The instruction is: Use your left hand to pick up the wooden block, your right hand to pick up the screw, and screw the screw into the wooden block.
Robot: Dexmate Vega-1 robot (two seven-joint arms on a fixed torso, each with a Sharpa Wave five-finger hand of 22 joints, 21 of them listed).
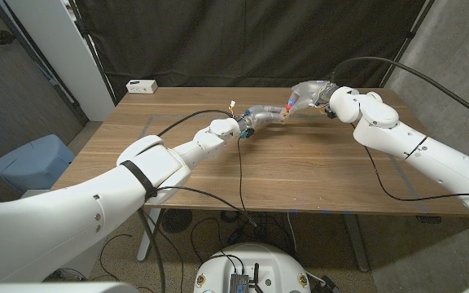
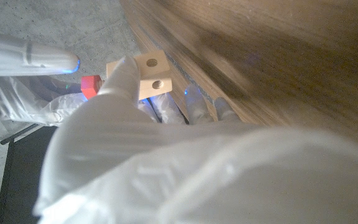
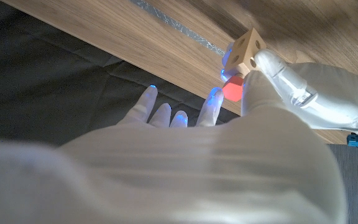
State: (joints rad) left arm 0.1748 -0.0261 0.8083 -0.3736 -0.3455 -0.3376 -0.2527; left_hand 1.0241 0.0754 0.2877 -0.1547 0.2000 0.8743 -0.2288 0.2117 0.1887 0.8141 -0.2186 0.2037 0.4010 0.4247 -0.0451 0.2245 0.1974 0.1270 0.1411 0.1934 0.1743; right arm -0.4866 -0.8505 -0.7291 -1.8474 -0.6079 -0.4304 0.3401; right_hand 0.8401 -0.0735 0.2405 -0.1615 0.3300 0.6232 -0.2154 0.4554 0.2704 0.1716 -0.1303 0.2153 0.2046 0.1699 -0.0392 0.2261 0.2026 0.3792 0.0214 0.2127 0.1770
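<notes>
Fingers [image 2: 124, 73] of the left hand [image 1: 255, 120] grip the wooden block [image 2: 149, 76], holding it in the air above the far middle of the counter [image 1: 300, 175]; two drilled faces of the block show in the left wrist view. Just beside it sits the red-headed screw [image 3: 232, 91], which the right hand [image 1: 308, 96] seems to pinch against the block, though the pinch itself is mostly hidden; its other fingers [image 3: 160, 115] are held out close together. In the head view the two hands meet above the counter, red showing between them.

My judgement is that the screw is being lined up with, or started in, one of the holes. The risks: the screw enters tilted and binds, because the hole is hidden from the right wrist view behind the right hand; the block twists in the left hand's light hold when turning force comes on; or the slim pinch slips and the screw drops to the counter and rolls.
</notes>
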